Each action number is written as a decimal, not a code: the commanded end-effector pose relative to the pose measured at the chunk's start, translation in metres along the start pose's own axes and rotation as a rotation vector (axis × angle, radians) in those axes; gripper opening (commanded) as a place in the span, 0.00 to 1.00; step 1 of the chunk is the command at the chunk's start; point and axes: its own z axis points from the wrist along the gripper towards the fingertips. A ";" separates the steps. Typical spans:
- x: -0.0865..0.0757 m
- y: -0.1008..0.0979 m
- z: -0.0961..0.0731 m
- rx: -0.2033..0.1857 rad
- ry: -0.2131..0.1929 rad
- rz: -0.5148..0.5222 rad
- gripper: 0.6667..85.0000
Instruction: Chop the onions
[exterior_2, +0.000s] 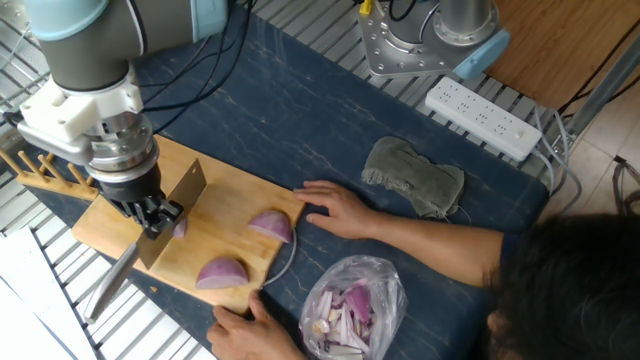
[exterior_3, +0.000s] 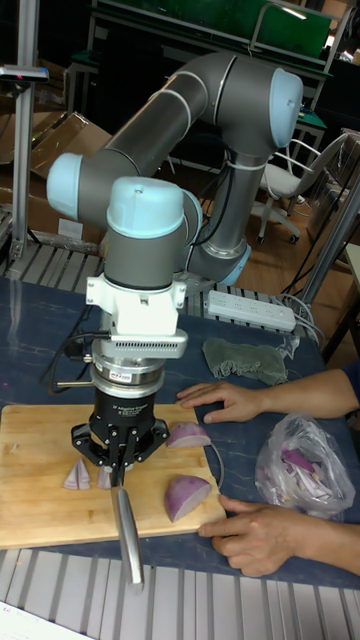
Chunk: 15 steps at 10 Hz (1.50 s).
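A wooden cutting board (exterior_2: 215, 205) (exterior_3: 35, 500) carries the onions: one wedge (exterior_2: 272, 224) (exterior_3: 188, 434) near the far hand, a bigger wedge (exterior_2: 222, 272) (exterior_3: 188, 494) at the near edge, and small slivers (exterior_2: 180, 226) (exterior_3: 77, 474) beside the blade. My gripper (exterior_2: 155, 212) (exterior_3: 120, 455) points straight down over the board's left part. It is shut on a knife, whose broad blade (exterior_2: 183, 195) stands on the board by the slivers. The metal handle (exterior_2: 110, 285) (exterior_3: 128, 535) sticks out past the board's edge.
A person's two hands (exterior_2: 335, 208) (exterior_2: 245, 330) hold the board's right side. Right of the board lies a clear bag of onion scraps (exterior_2: 352, 305) (exterior_3: 300, 465). Farther back are a grey cloth (exterior_2: 413, 175), a power strip (exterior_2: 483, 118) and a metal arm base (exterior_2: 400, 40).
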 end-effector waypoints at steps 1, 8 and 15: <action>-0.007 -0.002 -0.005 -0.009 -0.023 -0.002 0.00; 0.010 0.025 -0.078 -0.045 0.121 0.028 0.00; 0.031 -0.005 -0.098 0.055 0.177 -0.083 0.00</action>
